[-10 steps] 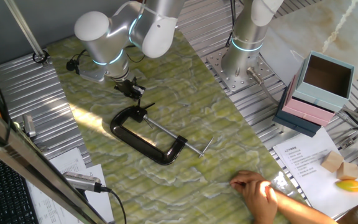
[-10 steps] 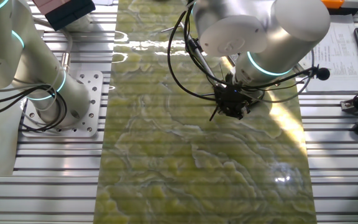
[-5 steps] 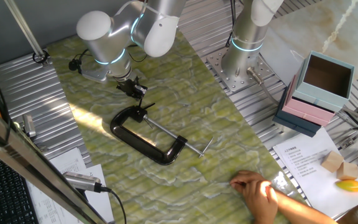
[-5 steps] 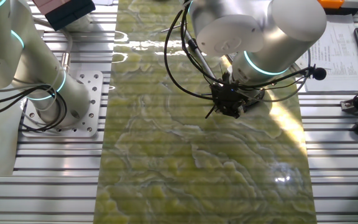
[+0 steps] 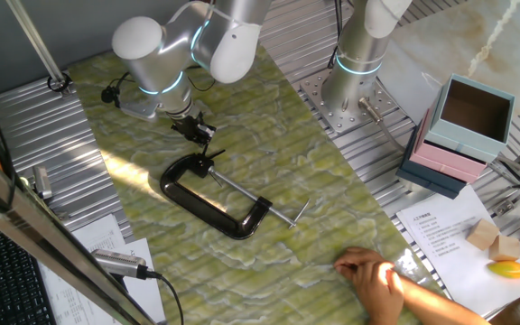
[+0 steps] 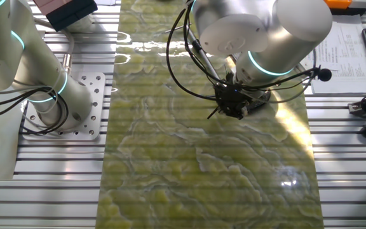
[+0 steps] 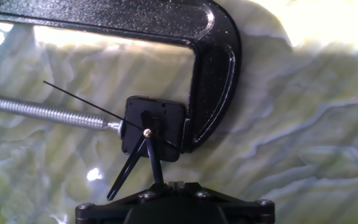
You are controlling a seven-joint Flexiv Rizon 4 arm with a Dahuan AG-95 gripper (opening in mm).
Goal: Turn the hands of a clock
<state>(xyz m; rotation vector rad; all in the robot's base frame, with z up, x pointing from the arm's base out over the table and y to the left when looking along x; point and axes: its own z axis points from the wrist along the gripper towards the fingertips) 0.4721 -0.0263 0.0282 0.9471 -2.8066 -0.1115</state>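
A black C-clamp lies on the green mat. It holds a small black square clock movement between its jaw end and the silver screw rod. The two black hands join at a brass pivot. One points down-left and the other points down, toward my fingertips. A thin second hand points up-left. My gripper hovers just beyond the clamp's clock end. In the hand view it sits at the bottom edge with its pads together, just right of the downward hand's tip. In the other fixed view the gripper hides the clock.
A person's hand rests on the mat's near end. Pink and blue boxes, papers and a yellow object lie to the right. A second robot base stands behind. The clamp's crossbar handle sticks out toward the mat's middle.
My gripper has shifted only slightly sideways near the clamp's clock end. The clamp and the person's hand have not moved.
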